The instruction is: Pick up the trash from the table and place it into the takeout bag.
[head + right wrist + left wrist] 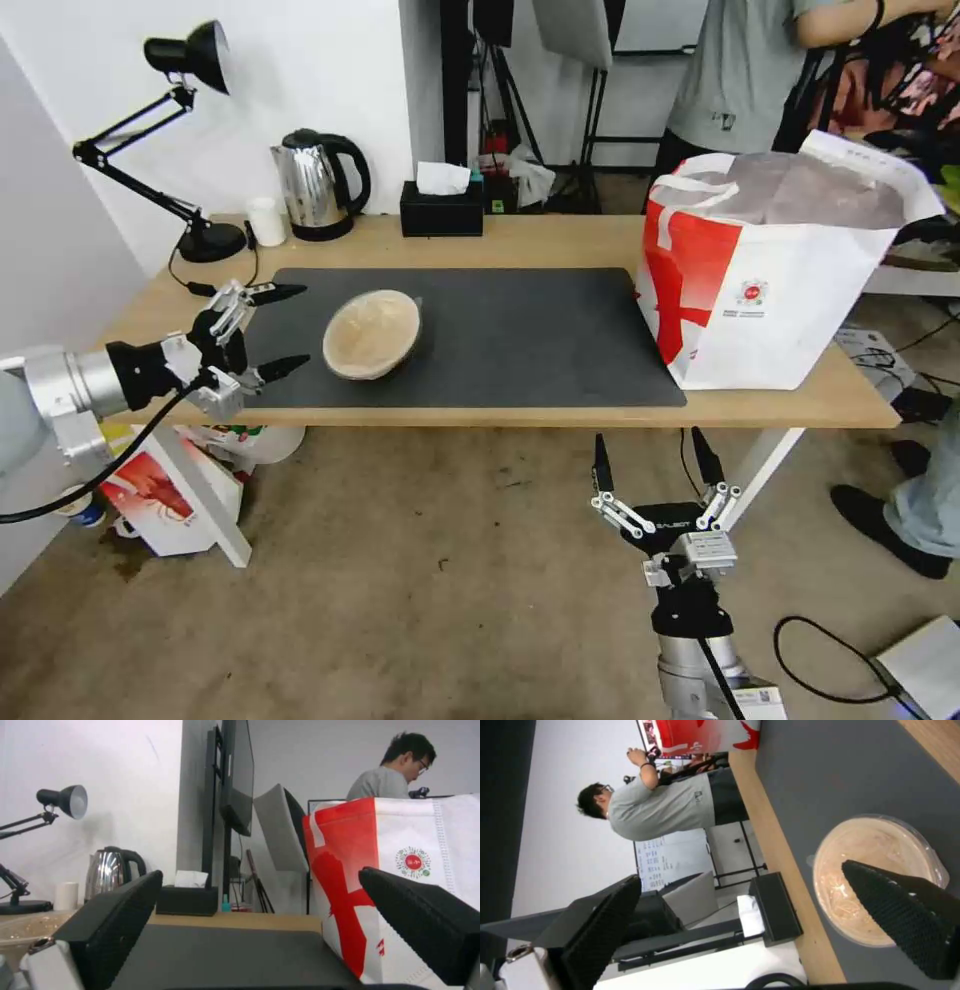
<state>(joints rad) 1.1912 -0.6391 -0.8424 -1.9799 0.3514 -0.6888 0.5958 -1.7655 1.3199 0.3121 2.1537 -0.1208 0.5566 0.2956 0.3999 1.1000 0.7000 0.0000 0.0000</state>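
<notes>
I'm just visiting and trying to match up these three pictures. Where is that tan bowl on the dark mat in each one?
Head view: the tan paper bowl lies on the mat's left part, just beyond the open left gripper.
Left wrist view: the bowl is partly behind one dark finger.
Right wrist view: a pale rim low at the edge may be it; I cannot be sure.
Shared landmark: the takeout bag.

A white wall (330,70) stands behind the desk, a grey-brown carpet (420,580) underfoot. A black desk lamp (175,140) and a steel kettle (315,185) sit near the wall. Black stands (500,80) crowd the back; cables (830,660) trail across the floor.
</notes>
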